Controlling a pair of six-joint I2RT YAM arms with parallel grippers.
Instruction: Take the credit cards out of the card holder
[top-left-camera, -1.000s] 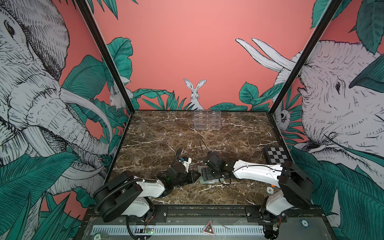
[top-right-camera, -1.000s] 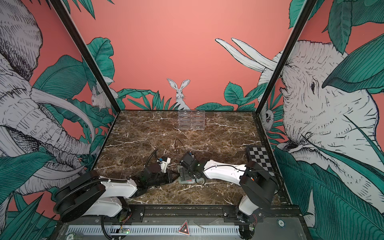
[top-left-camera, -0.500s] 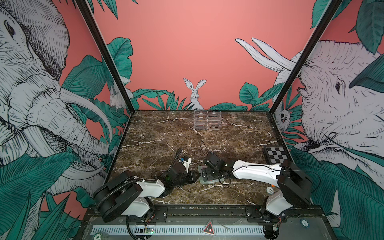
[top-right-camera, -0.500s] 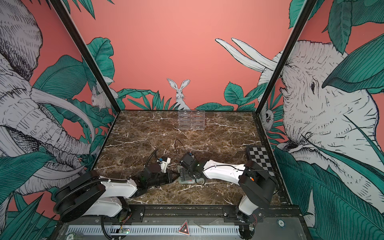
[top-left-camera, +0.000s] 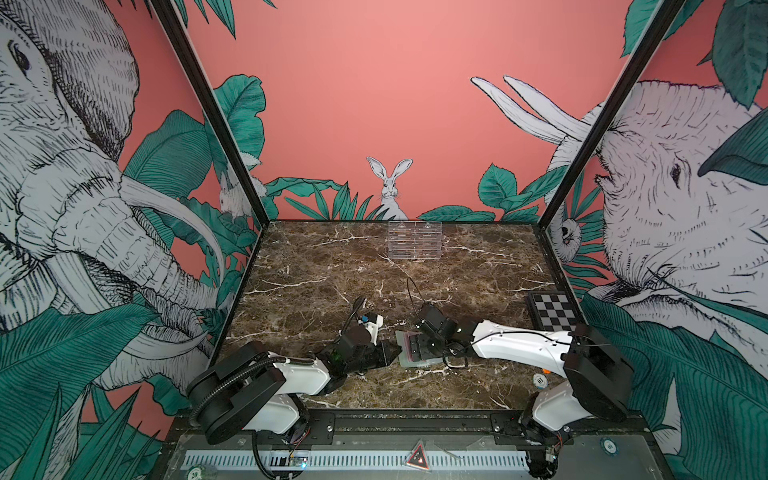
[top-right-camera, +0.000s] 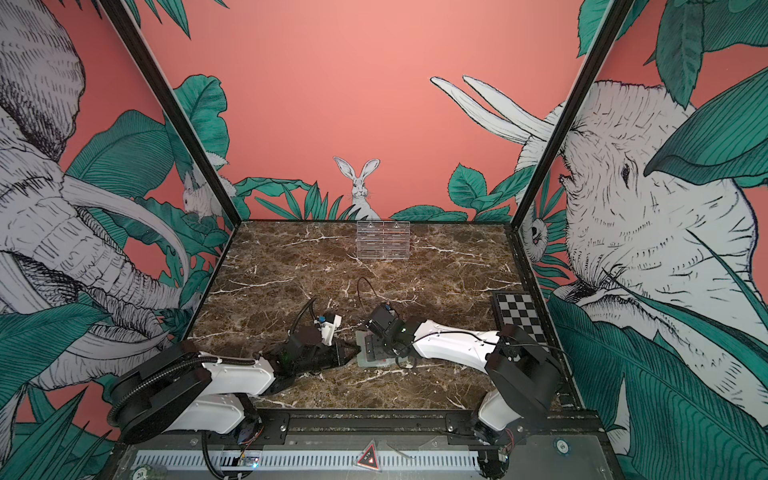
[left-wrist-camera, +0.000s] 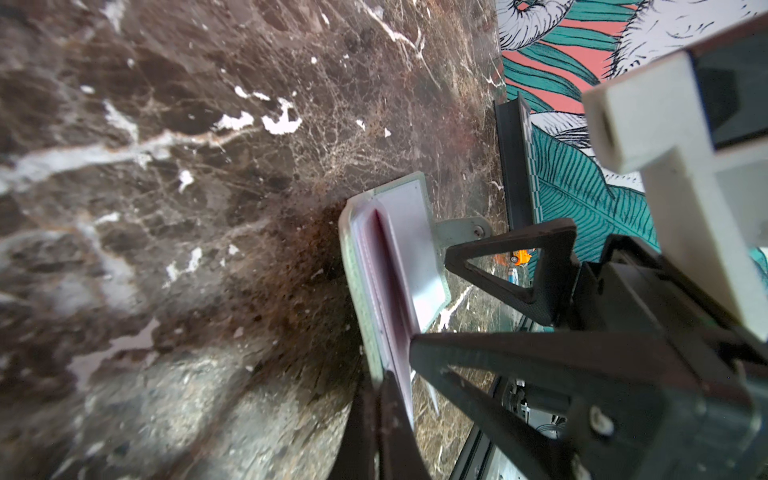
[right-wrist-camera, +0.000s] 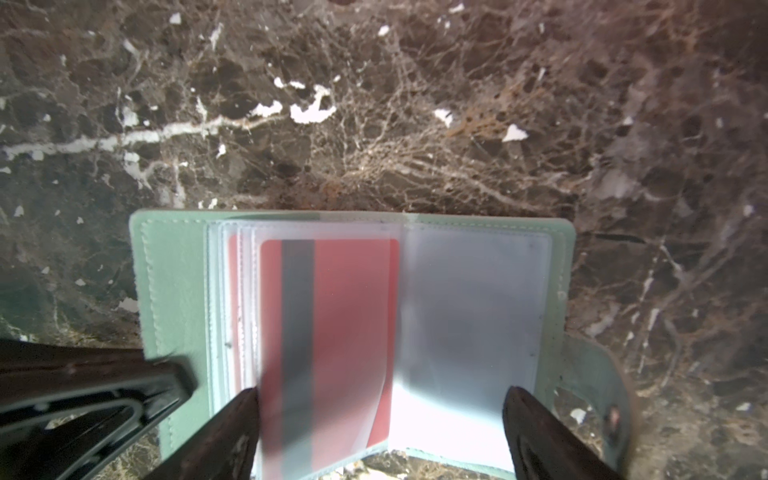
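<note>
The card holder (right-wrist-camera: 174, 270) lies open on the desk (right-wrist-camera: 374, 124) beneath the wide-open, empty right pincer (right-wrist-camera: 382, 399); the shut left pincer (left-wrist-camera: 376, 395) presses its cover. The credit cards (right-wrist-camera: 340, 299) sit in sleeves; none is out yet.

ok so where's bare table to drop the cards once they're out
Widest bare marble: between the clear stand and the two arms, running to the left wall. Crowded: left pincer and right pincer at the card holder; checkered board far right; poker chip near the right arm's base.
</note>
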